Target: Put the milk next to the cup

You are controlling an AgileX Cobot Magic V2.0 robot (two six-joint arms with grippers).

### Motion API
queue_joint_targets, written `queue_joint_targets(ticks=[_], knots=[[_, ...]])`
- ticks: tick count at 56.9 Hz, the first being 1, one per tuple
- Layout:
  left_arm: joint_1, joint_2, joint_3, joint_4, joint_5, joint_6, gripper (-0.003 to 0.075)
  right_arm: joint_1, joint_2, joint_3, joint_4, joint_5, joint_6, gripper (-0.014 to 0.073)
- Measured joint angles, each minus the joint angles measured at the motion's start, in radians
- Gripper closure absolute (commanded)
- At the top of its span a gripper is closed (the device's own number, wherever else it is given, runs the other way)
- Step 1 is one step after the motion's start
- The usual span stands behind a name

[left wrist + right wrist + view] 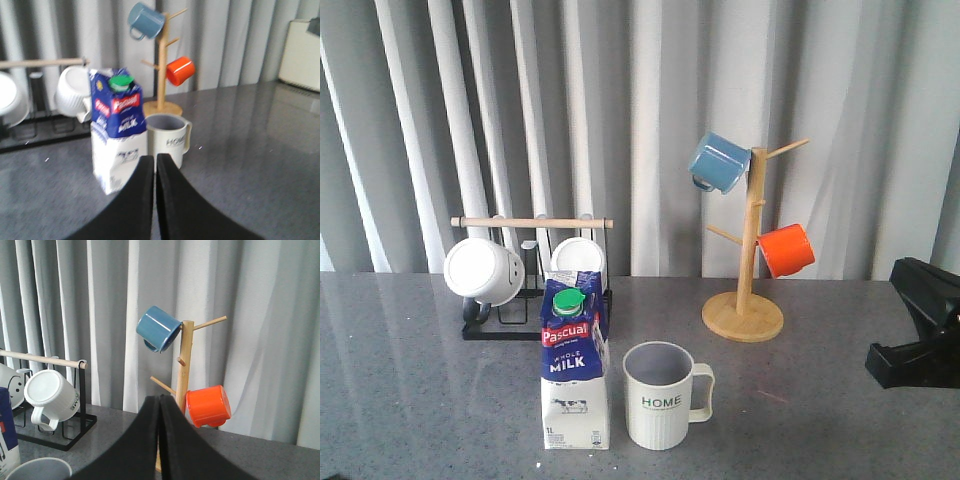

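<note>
The milk carton point(575, 370) stands upright on the grey table, blue and white with a green cap. The off-white ribbed "HOME" cup point(662, 395) stands just to its right, a small gap between them, handle to the right. In the left wrist view the milk point(119, 127) and the cup point(167, 137) stand beyond my left gripper point(154, 159), which is shut and empty, short of both. My right gripper point(160, 399) is shut and empty; its arm point(920, 330) sits at the far right of the front view. The cup's rim point(37, 467) shows in the right wrist view.
A black rack with a wooden bar point(532, 222) holds plain white mugs point(483, 271) behind the milk. A wooden mug tree point(748, 250) at back right carries a blue mug point(718, 162) and an orange mug point(787, 250). Grey curtain behind the table.
</note>
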Motion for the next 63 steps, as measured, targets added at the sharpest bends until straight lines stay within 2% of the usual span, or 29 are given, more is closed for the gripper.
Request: queue_joint_targets(ticks=[8, 16, 30, 43, 63], knots=[[0.13, -0.181, 0.092, 0.056, 0.126, -0.018, 0.0726, 0.0, 0.0, 0.0, 0.0, 0.0, 0.0, 0.0602], [0.217, -0.333, 0.191, 0.063, 0.135, 0.033, 0.0726, 0.0, 0.0, 0.0, 0.0, 0.0, 0.0, 0.0602], [0.296, -0.519, 0.362, 0.064, 0.159, 0.032, 0.0726, 0.0, 0.0, 0.0, 0.0, 0.001, 0.0, 0.0602], [0.422, -0.536, 0.368, 0.082, 0.203, 0.029, 0.0726, 0.0, 0.0, 0.0, 0.0, 0.002, 0.0, 0.0602], [0.485, -0.536, 0.368, 0.082, 0.117, 0.003, 0.0726, 0.0, 0.0, 0.0, 0.0, 0.002, 0.0, 0.0602]])
